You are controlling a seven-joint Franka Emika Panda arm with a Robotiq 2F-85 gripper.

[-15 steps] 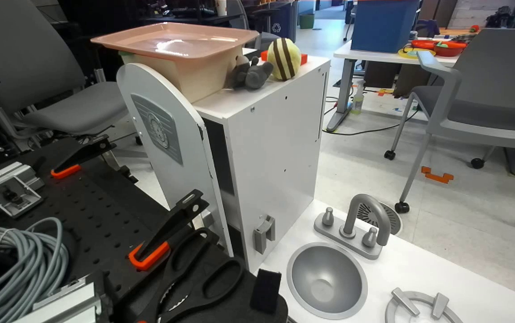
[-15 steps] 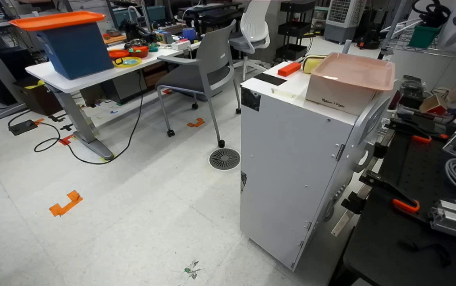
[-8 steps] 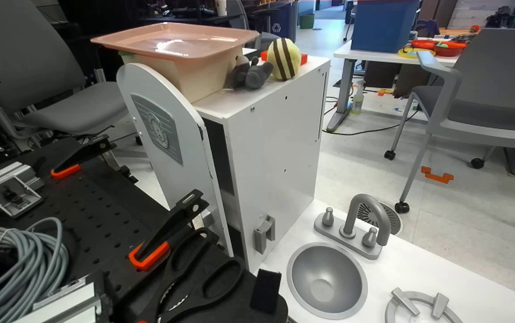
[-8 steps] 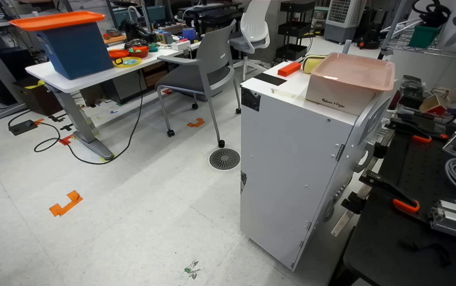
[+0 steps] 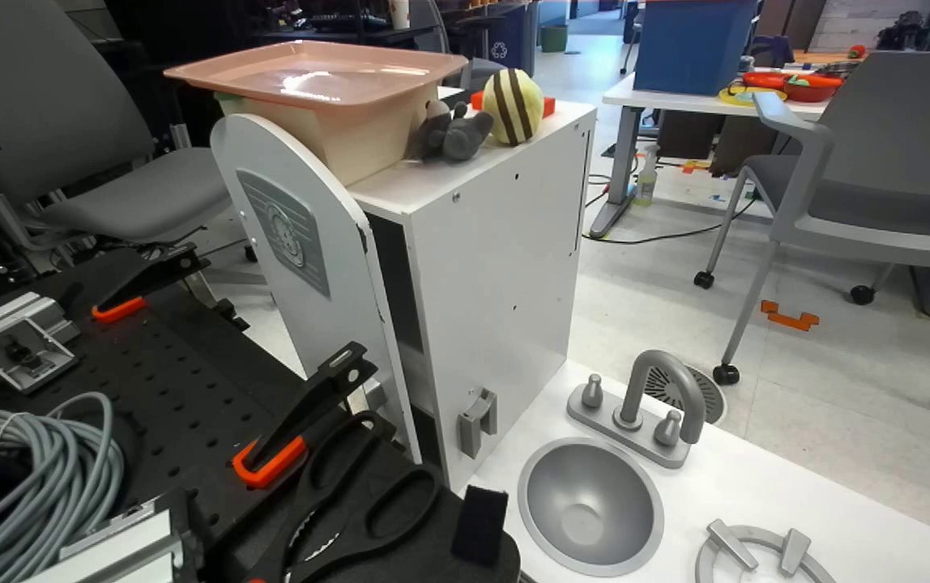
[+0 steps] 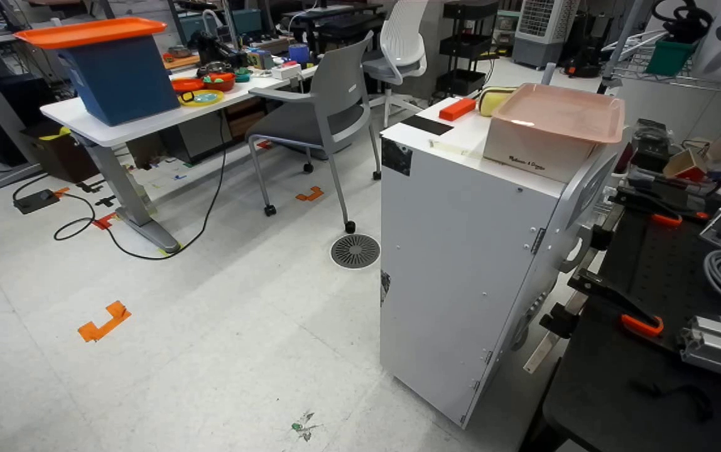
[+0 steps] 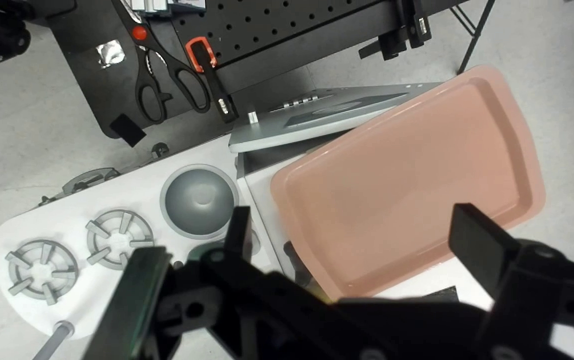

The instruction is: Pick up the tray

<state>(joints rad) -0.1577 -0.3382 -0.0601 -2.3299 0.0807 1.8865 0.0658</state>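
The salmon-pink tray [image 5: 388, 73] lies on a beige box [image 5: 343, 138] on top of the white cabinet [image 5: 497, 259]. It also shows in an exterior view [image 6: 558, 113], where its rim overhangs the box. In the wrist view the tray [image 7: 407, 175] is seen from above, set at a slant, with nothing in it. My gripper [image 7: 351, 208] is wide open, with nothing between its fingers. It appears above the tray, and one finger overlaps the tray's near long rim in the picture. The tray's near corner is partly hidden behind the gripper. The gripper is not visible in either exterior view.
A grey plush toy [image 5: 457, 134] and a yellow striped ball [image 5: 514, 105] sit beside the box. A red block [image 6: 458, 108] lies behind them. The arched cabinet door [image 7: 337, 117] stands ajar. A faucet [image 5: 659, 397], sink bowl [image 5: 590, 506] and black bench [image 6: 662, 301] are close by.
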